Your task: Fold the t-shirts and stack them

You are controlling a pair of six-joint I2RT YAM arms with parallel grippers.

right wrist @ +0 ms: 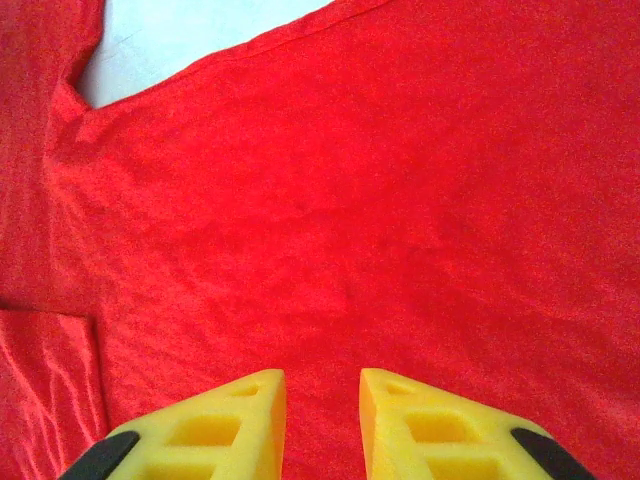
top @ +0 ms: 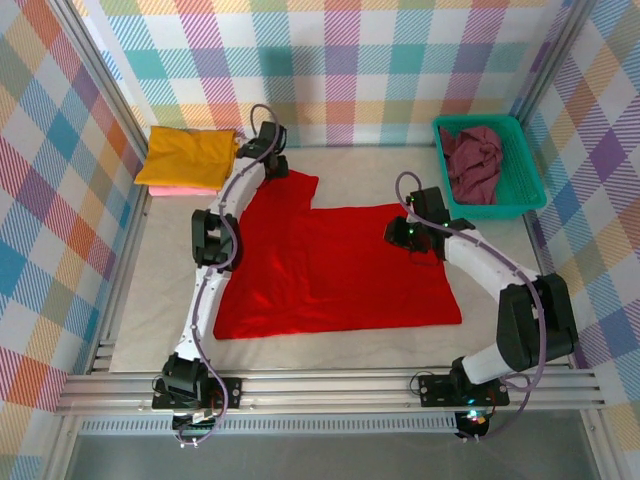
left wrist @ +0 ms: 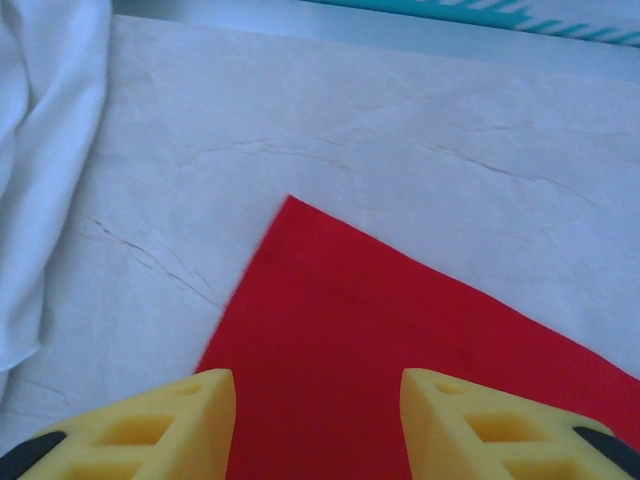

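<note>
On the pale tabletop [top: 490, 250], a folded mustard-yellow cloth t-shirt [top: 188, 155] is laid at far left; a bright red cloth t-shirt [top: 330, 270] is spread flat at centre. The left fingers [left wrist: 170, 430] are held wide above its corner, the right fingers [right wrist: 225, 425] narrowly parted above it, nothing gripped.

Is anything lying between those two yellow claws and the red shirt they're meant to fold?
Nothing visible does. The left gripper hangs over the far left corner of the red t-shirt, and the right gripper hangs over its right side. Both have their jaws apart, with bare red cloth showing between the fingers.
</note>
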